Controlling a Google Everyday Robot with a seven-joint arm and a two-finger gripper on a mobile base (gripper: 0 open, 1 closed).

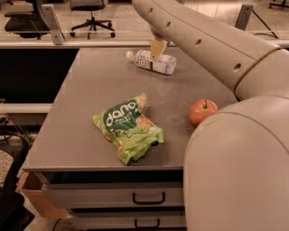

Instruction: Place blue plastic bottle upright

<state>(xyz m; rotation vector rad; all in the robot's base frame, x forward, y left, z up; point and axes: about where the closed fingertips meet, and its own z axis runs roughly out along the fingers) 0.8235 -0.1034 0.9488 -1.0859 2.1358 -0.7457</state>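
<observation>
While gripper (156,52) hangs above, bottle (165,64) lies cap-left.

Office: swivel chairs (88,4) behind a drawered table (90,85).

blue plastic bottle (165,65) lying, gripper (156,53) at it

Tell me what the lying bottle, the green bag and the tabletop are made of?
The blue plastic bottle looks like thin clear plastic: see-through body, white cap, paper-like label. The green bag seems glossy plastic film or foil, creased and shiny. The table looks matte grey, metal or laminate; I cannot tell which. The pincer hangs over the bottle's middle; whether it touches is unclear.
</observation>
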